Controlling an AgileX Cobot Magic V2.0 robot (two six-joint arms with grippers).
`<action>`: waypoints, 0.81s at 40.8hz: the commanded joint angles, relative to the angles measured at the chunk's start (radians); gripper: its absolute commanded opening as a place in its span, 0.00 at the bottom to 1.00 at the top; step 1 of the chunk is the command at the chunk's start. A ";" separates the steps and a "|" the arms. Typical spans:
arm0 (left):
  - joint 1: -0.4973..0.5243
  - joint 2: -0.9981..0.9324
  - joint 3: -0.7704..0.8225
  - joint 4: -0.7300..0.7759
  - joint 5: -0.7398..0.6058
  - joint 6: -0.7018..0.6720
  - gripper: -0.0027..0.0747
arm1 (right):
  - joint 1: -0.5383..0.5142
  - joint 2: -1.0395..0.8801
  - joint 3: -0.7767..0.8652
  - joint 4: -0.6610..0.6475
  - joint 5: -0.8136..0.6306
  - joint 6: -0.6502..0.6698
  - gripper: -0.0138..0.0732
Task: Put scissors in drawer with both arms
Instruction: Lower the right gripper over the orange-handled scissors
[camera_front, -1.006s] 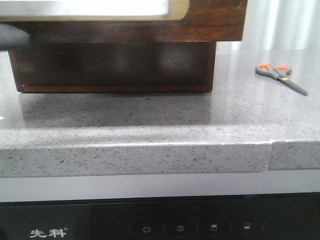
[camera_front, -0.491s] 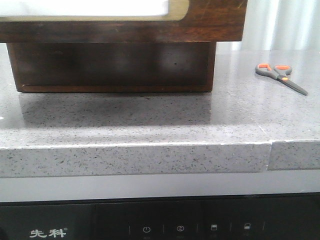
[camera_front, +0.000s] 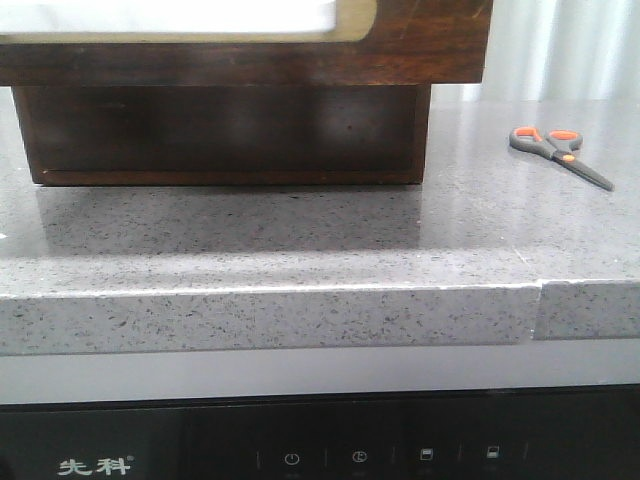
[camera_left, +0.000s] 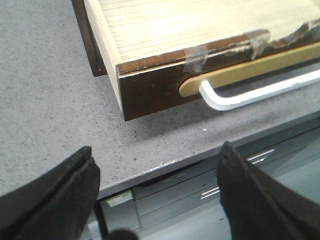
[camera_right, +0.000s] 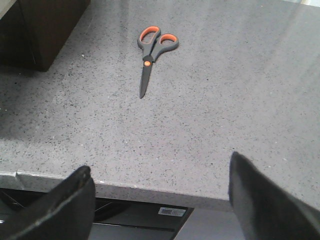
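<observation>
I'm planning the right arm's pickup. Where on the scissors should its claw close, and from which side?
Probably from straight above, closing across the narrow neck at the orange pivot of the scissors. They lie flat and closed on the countertop, clear of the cabinet. The right claw is open.

Grey speckled stone counter (camera_front: 300, 250), glossy, with a thick front edge; a seam cuts the edge near its right end. Dark wooden cabinet (camera_front: 225, 135) stands on it at far left, its base flat on the stone. Scissors (camera_front: 560, 153) lie flat on the counter at far right, well apart from the cabinet, blades closed, handles to the left.
</observation>
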 joint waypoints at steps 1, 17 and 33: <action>-0.133 0.003 -0.033 0.064 -0.098 -0.023 0.67 | -0.006 0.016 -0.026 -0.011 -0.072 -0.005 0.82; -0.452 0.003 -0.011 0.115 -0.278 -0.181 0.67 | -0.006 0.016 -0.026 -0.011 -0.104 -0.005 0.82; -0.452 0.003 0.003 0.117 -0.301 -0.181 0.67 | -0.006 0.282 -0.157 -0.025 -0.012 0.067 0.81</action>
